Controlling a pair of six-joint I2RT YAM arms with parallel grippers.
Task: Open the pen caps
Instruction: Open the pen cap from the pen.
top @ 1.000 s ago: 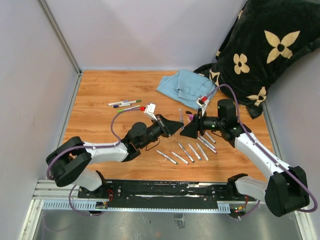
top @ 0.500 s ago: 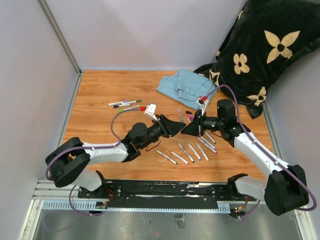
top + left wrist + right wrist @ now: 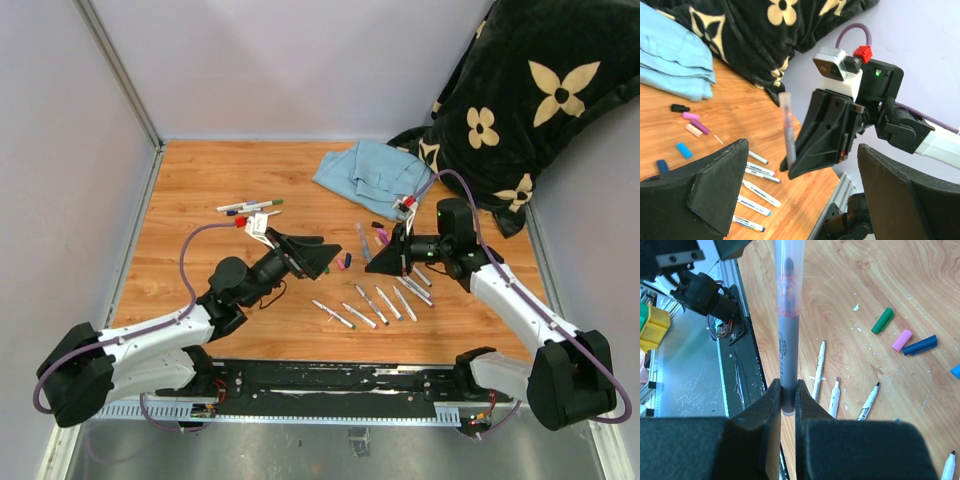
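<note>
Black cream-flowered blanket (image 3: 520,150), light-blue cloth (image 3: 372,170), green cap (image 3: 883,320).

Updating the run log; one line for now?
left end effector open, empty | right end effector shut on thin grey plastic marker, clear cap on

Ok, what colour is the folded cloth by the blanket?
Light blue; cloth clearest in the top external view.

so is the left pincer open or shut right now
open: in the left wrist view the left pincer has its fingers wide apart, gripping nothing
</note>
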